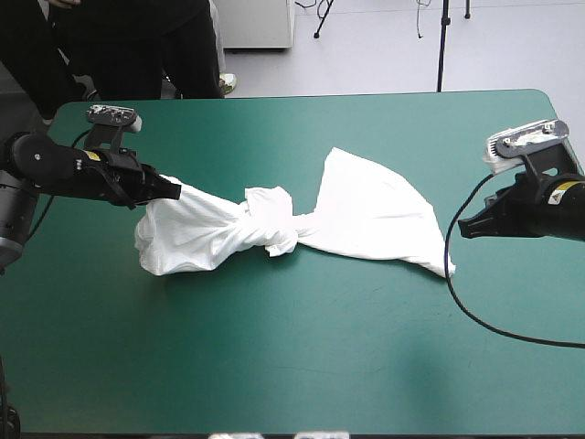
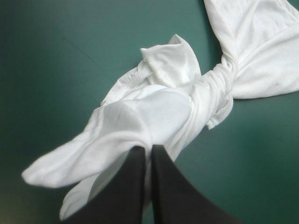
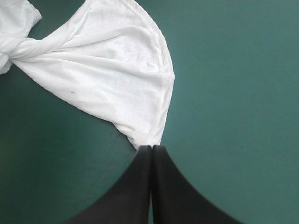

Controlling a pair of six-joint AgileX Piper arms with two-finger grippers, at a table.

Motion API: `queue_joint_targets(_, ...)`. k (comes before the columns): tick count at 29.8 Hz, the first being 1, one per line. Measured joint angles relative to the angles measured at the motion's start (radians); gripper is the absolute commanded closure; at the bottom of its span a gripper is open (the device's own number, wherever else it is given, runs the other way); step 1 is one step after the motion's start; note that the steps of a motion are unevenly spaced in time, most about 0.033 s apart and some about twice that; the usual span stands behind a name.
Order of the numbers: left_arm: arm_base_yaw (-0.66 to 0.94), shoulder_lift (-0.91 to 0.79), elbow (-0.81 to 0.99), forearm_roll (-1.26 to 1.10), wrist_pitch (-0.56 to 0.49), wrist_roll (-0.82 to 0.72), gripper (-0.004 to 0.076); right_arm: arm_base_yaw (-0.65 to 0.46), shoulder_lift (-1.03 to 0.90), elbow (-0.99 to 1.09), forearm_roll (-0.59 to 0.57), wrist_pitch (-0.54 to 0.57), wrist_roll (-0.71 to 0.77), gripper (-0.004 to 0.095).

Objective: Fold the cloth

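Observation:
The white T-shirt [image 1: 366, 210] lies stretched across the middle of the teal-green table, twisted into a tight knot-like roll [image 1: 270, 219] at its centre. My left gripper [image 1: 174, 189] is shut on the shirt's left end, which rises off the cover toward it. In the left wrist view the cloth [image 2: 154, 112] bunches out from between the fingers of that gripper [image 2: 148, 148]. My right gripper [image 1: 463, 229] hovers shut high over the table, to the right of the shirt's right corner. In the right wrist view the gripper [image 3: 151, 147] points at that corner, and the cloth [image 3: 107, 70] lies flat on the table with nothing between the fingers.
The table's far edge [image 1: 302, 96] runs behind the shirt and its right edge [image 1: 571, 137] is close beside my right arm. Teal-green cover [image 1: 292, 366] stretches from the shirt to the front edge.

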Motion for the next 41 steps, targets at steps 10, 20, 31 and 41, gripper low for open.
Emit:
queue_joint_targets(10, 0.0, 0.0, 0.0, 0.0, 0.0, 0.0, 0.0733, 0.0, 0.0, 0.0, 0.0, 0.0, 0.0, 0.0925)
queue_joint_targets(20, 0.0, 0.0, 0.0, 0.0, 0.0, 0.0, 0.0733, 0.0, 0.024, 0.0, 0.0, -0.003, 0.085, 0.0898)
queue_joint_targets(31, 0.0, 0.0, 0.0, -0.009, 0.001, 0.0, 0.0733, 0.0, 0.221, 0.0, -0.001, 0.035, 0.168, 0.0209)
queue_joint_targets(41, 0.0, 0.0, 0.0, -0.015, 0.004, 0.0, 0.0733, 0.0, 0.403, 0.092, -0.012, 0.01, 0.216, 0.03)
